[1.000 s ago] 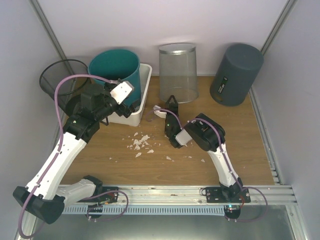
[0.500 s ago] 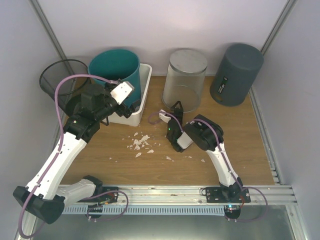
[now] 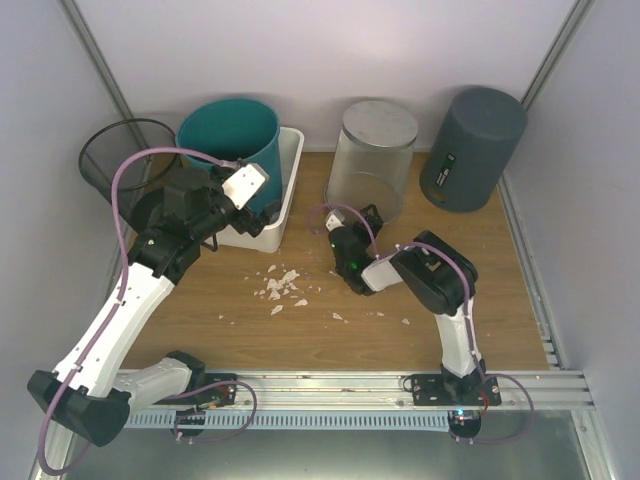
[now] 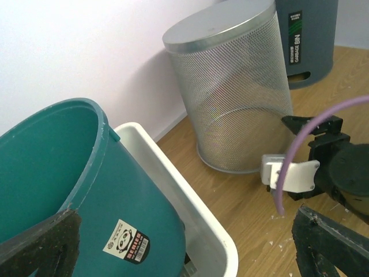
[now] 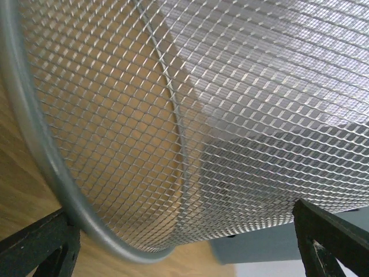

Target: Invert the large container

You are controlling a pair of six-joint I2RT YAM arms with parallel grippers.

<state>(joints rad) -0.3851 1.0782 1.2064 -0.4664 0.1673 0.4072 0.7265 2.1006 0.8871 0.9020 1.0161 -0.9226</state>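
The large container, a silver mesh bin (image 3: 372,160), stands mouth down on the wooden table with its closed base on top; it also shows in the left wrist view (image 4: 230,98). My right gripper (image 3: 358,213) is open right at the bin's lower rim, nothing between its fingers. In the right wrist view the mesh wall (image 5: 230,115) fills the frame, and the right gripper (image 5: 184,248) shows wide-apart fingers (image 5: 34,248). My left gripper (image 3: 255,200) is open and hovers over the teal bucket (image 3: 230,135) and white tub (image 3: 285,190), holding nothing.
The teal bucket (image 4: 52,173) leans inside the white tub (image 4: 190,213) at back left. A black mesh bin (image 3: 115,150) sits in the far left corner and a dark grey bin (image 3: 475,145) at back right. White crumbs (image 3: 282,288) litter mid-table. Walls close in on three sides.
The right gripper opened fully and moved closer to the mesh bin's lower rim. The bin shifted right and its closed base now shows on top. The left arm stayed still.
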